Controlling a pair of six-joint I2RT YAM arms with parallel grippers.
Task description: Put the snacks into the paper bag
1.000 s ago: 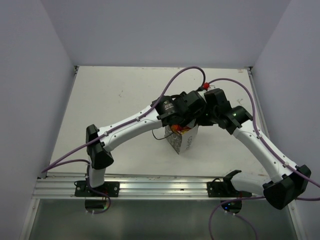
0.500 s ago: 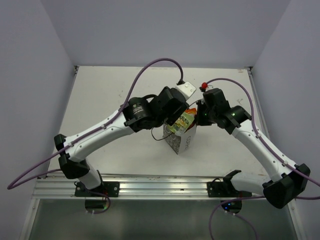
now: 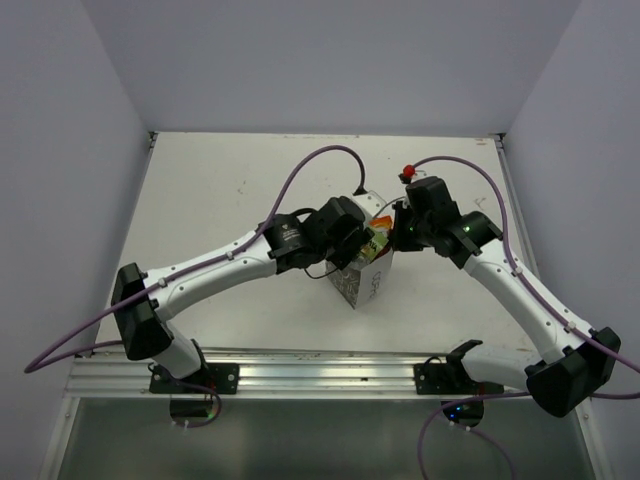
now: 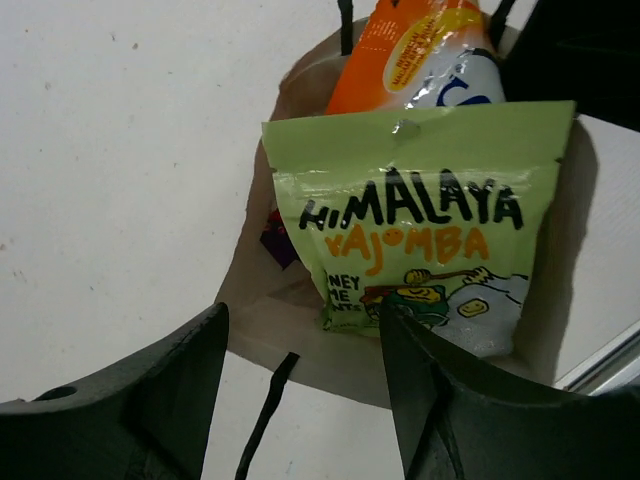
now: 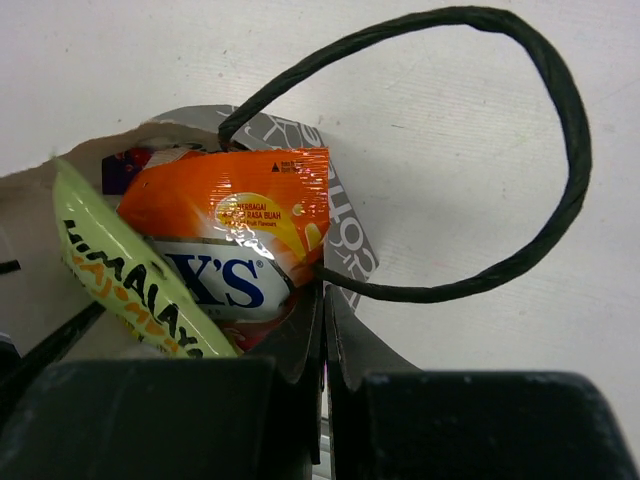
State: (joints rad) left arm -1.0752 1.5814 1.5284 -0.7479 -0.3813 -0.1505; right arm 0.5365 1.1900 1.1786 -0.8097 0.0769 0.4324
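Note:
The white paper bag (image 3: 362,284) with grey lettering stands mid-table. In the left wrist view a pale green packet (image 4: 410,240) stands upright in the bag's (image 4: 262,330) mouth. A red-orange packet (image 4: 420,45) is behind it and a purple sliver (image 4: 278,240) is at its side. My left gripper (image 4: 300,318) is open and empty just outside the bag; it also shows in the top view (image 3: 352,246). My right gripper (image 5: 322,295) is shut on the bag's rim (image 5: 345,215), beside the red-orange packet (image 5: 235,230) and the green packet (image 5: 140,275). The red-orange packet is in view.
The bag's black cord handle (image 5: 560,130) loops free over the table beyond my right fingers. Another cord end (image 4: 262,415) hangs between my left fingers. Purple cables (image 3: 320,160) arch over both arms. Grey walls (image 3: 60,200) enclose the table on three sides.
My left gripper was over the bag, then drew back to the left. The green packet stays behind in the bag and now sits lower. The right arm holds still.

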